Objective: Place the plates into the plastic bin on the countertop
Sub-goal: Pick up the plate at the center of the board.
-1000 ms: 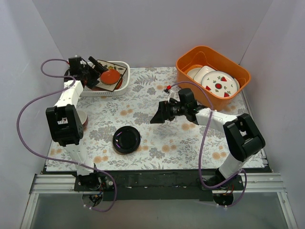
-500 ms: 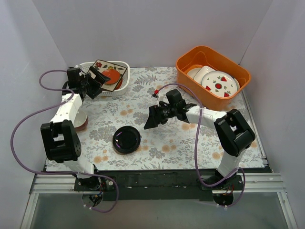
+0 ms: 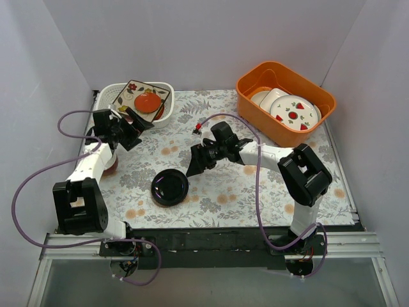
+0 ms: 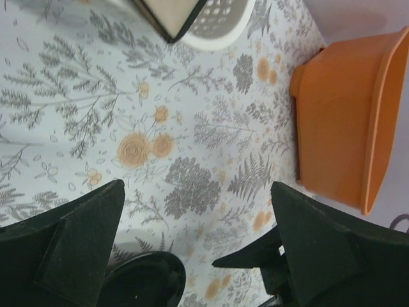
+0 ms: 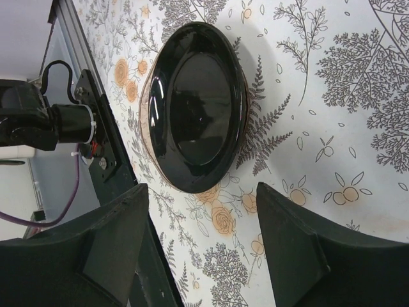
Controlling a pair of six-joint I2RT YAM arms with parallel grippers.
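Observation:
A glossy black round dish lies on the fern-printed countertop near the front. My right gripper hovers just right of it, open, with only countertop between its fingers. The white perforated bin stands at the back left and holds a dark-edged floral square plate with a small red dish on it. My left gripper is open and empty, just in front of the bin. A red-rimmed plate peeks out beneath the left arm.
An orange tub at the back right holds white plates with strawberry marks. White walls close in the left, back and right sides. The black rail with the arm bases runs along the near edge.
My left gripper has drawn back from over the bin toward the front. My right arm has swung left toward the black dish, and its jaws have narrowed a little.

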